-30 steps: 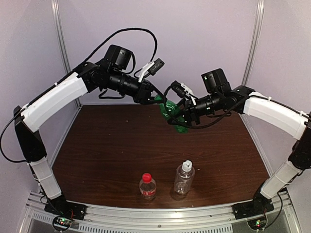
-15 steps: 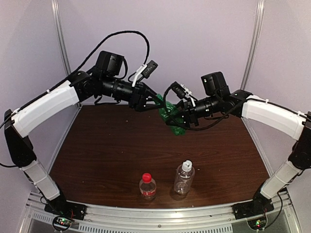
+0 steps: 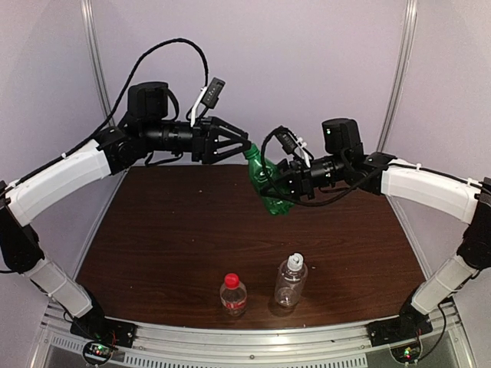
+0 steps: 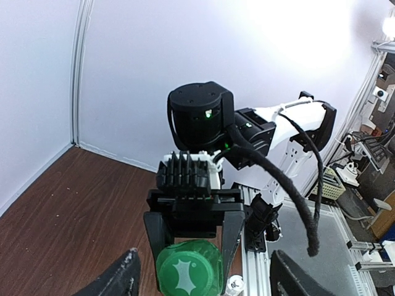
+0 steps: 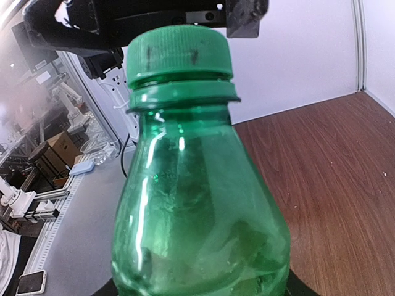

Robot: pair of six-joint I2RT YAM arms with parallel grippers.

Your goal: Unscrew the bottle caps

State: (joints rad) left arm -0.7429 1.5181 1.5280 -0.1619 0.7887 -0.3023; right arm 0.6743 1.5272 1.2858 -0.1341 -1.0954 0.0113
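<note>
The slim green bottle (image 3: 265, 182) hangs tilted in the air over the back of the table, with my right gripper (image 3: 282, 182) shut on its lower body. Its green cap (image 3: 247, 150) sits on the neck, also clear in the right wrist view as the green cap (image 5: 179, 55) above the green bottle (image 5: 197, 216). My left gripper (image 3: 239, 144) stands open at that cap, its fingers (image 4: 120, 279) spread wide on both sides of the green cap (image 4: 188, 271) without touching it. A short bottle with a red cap (image 3: 232, 280) and a ribbed clear bottle with a white-grey cap (image 3: 295, 261) stand upright near the front.
The brown table (image 3: 169, 230) is walled by pale panels at the back and sides. The short red-labelled bottle (image 3: 232, 297) and the ribbed clear bottle (image 3: 290, 285) stand side by side close to the front rail (image 3: 245, 337).
My left gripper has opened off the green cap and has moved up a little. The right gripper has kept hold of the green bottle, which now stands more upright.
</note>
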